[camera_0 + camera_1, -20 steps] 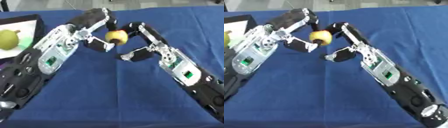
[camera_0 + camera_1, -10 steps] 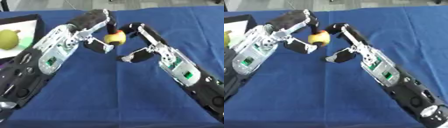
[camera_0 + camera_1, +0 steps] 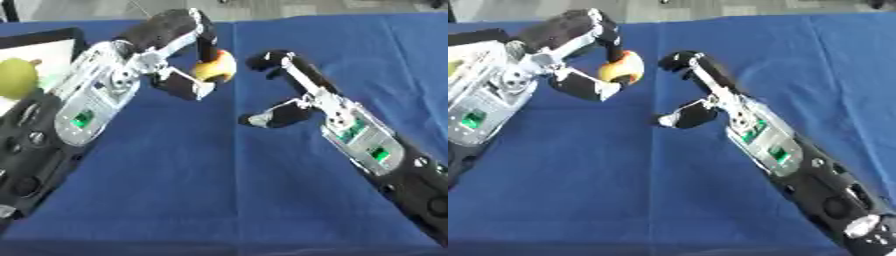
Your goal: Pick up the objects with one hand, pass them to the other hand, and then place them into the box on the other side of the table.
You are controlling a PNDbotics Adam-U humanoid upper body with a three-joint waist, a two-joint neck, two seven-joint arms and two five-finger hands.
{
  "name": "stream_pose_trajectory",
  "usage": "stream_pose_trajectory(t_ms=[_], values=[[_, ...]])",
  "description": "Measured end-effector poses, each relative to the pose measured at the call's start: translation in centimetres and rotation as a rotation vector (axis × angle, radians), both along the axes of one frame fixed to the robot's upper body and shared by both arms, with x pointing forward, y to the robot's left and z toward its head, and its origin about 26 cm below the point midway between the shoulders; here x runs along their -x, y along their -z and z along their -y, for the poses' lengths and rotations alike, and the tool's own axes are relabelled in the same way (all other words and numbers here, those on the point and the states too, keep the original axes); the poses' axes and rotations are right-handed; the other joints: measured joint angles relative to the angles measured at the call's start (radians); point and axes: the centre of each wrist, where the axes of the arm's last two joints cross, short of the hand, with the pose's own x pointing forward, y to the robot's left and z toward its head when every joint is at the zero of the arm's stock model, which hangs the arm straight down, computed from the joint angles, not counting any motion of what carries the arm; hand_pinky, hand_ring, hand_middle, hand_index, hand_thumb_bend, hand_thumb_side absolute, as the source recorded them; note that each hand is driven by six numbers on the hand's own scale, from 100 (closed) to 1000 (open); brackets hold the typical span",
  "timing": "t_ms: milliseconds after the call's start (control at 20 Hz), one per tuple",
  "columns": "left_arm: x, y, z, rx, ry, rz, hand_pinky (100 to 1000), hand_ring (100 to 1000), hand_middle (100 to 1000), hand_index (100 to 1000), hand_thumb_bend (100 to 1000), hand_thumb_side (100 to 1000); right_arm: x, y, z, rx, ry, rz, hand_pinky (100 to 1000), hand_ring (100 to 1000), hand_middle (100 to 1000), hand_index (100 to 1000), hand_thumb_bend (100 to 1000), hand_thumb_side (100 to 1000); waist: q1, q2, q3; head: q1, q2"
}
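Observation:
A small yellow and orange fruit (image 3: pixel 215 67) is held above the blue table between the fingers and thumb of my left hand (image 3: pixel 179 47), near the table's far middle. My right hand (image 3: pixel 284 90) hovers just to the right of it with fingers and thumb spread apart, holding nothing. A gap shows between the right fingertips and the fruit. At the far left stands a box (image 3: pixel 54 47) with a dark rim and white inside, and a green pear-like fruit (image 3: pixel 16 77) lies in it.
A blue cloth (image 3: pixel 227 190) covers the table. Both forearms cross the lower corners of the views. The table's far edge runs along the top.
The right hand has let go of the fruit and opened, drawing back to the right. The left hand now holds the fruit alone and has shifted slightly left.

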Motion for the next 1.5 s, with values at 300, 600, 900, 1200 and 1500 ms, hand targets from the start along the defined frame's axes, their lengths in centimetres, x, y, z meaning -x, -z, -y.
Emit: stream_pose_trajectory(t_ms=[300,600,900,1200,1500], values=[[0.7,-1.2,-0.8,0.006,-0.012,0.007,663,579,430,398,220,100,0.1,0.2,0.3,0.002,0.011,-0.007,744,808,731,788,696,100,0.000,-0.002,-0.001,0.002,0.000],[0.7,-2.7,-3.2,0.015,-0.079,0.017,665,577,430,400,200,100,0.3,0.3,1.0,0.013,0.030,-0.009,746,812,736,788,692,100,0.000,-0.012,-0.001,0.006,0.000],[0.1,-3.4,-6.2,0.065,-0.184,0.002,668,576,427,401,167,100,0.6,0.0,1.4,0.011,0.041,0.001,747,812,736,787,690,100,-0.002,-0.012,-0.001,0.028,0.000],[-0.8,-3.6,-9.2,0.112,-0.295,-0.030,672,576,428,404,143,100,0.9,-0.4,1.6,0.007,0.040,0.014,749,814,740,786,691,100,-0.006,-0.012,-0.001,0.046,0.000],[-2.1,-3.0,-11.9,0.132,-0.404,-0.057,674,576,428,406,135,100,1.3,-0.9,1.9,0.005,0.042,0.028,750,815,740,786,691,100,-0.013,-0.013,-0.003,0.061,0.000]])
